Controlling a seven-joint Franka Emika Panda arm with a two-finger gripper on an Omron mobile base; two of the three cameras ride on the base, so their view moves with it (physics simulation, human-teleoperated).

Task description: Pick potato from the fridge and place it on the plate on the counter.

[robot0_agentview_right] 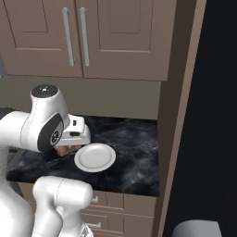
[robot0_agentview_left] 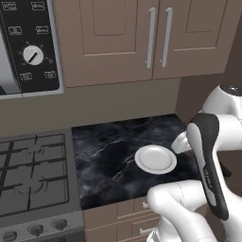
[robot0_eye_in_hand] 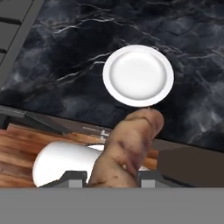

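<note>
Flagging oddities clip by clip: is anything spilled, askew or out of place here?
Nothing stands out. The plate sits flat and bare on the counter, nothing spilled around it. The potato is held in the gripper, sticking out lengthwise between the fingertips, short of the plate.

Light brown wall cabinets (robot0_agentview_left: pixel 118 38) with long grey bar handles (robot0_agentview_left: pixel 150 38) filled the upper part of both base views. Below them ran a plain olive-tan back wall (robot0_agentview_left: pixel 113 101). At the upper left of the left base view hung a dark appliance panel (robot0_agentview_left: pixel 29 45) with a white dial (robot0_agentview_left: pixel 33 55). A grey gas stove (robot0_agentview_left: pixel 33 175) with black grates and front knobs occupied the lower left. Light brown drawers (robot0_agentview_right: pixel 125 203) sat along the bottom, and a tall brown side panel (robot0_agentview_right: pixel 178 115) rose right of centre in the right base view.
</note>
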